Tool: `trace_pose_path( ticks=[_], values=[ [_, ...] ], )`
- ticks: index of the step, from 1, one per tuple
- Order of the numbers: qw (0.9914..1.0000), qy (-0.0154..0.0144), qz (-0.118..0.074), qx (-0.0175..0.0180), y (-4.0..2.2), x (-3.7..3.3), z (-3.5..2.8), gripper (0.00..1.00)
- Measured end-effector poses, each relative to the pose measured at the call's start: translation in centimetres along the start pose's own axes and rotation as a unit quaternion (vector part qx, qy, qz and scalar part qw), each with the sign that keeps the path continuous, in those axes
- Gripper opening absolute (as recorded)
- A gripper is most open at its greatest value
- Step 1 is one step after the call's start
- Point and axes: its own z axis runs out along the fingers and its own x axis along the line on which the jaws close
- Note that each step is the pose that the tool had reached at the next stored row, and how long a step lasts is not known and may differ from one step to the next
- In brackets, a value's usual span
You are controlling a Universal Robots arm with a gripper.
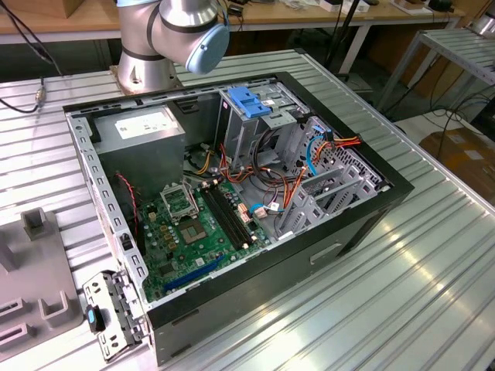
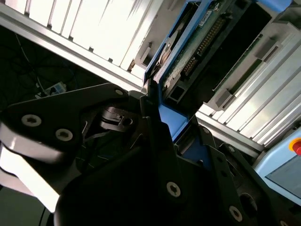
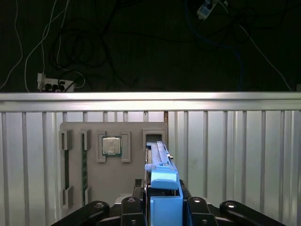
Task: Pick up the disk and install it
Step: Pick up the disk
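In the first wrist view the disk [image 3: 164, 181] stands edge-on, with a bright blue rail and blue end tab. My gripper [image 3: 164, 203] is shut on it, one black finger on each side of the tab. The disk rises from the fingers over a slot of the grey fixture plate [image 3: 113, 181]. The second wrist view shows the disk [image 2: 200, 42] from its underside, with a green board, a connector row and blue edging, and my gripper [image 2: 159, 115] clamps the blue end. In the exterior view the open computer case [image 1: 349, 232] lies on the table, its grey drive cage topped by a light-blue latch plate [image 1: 249, 101].
The fixture plate holds a processor chip [image 3: 112, 145] and a memory stick [image 3: 84, 162] in its slots. The ribbed metal table ends at an edge [image 3: 150, 98], with cables on the dark floor beyond. The arm's base [image 1: 155, 46] stands behind the case. A bracket [image 1: 108, 313] is swung out from the edge of the case.
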Motion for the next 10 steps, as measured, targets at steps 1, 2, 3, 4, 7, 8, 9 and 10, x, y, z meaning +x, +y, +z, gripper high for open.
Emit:
trace_pose_path(
  ticks=[1, 2, 3, 4, 7, 8, 9, 10],
  values=[
    [1.00000, 0.0000, 0.000, 0.0000, 0.00, 0.00, -0.12, 0.37],
    [1.00000, 0.0000, 0.000, 0.0000, 0.00, 0.00, -0.22, 0.37],
    [1.00000, 0.0000, 0.000, 0.0000, -0.01, 0.00, -0.33, 0.37],
    [1.00000, 0.0000, 0.000, 0.0000, -0.01, 0.00, -0.43, 0.37],
    [1.00000, 0.0000, 0.000, 0.0000, -0.02, 0.00, -0.74, 0.37],
    [1.00000, 0.0000, 0.000, 0.0000, -0.03, 0.00, -0.84, 0.37],
    [1.00000, 0.0000, 0.000, 0.0000, -0.03, 0.00, -0.96, 0.37],
    [1.00000, 0.0000, 0.000, 0.0000, -0.04, 0.00, -1.08, 0.37]
  ],
)
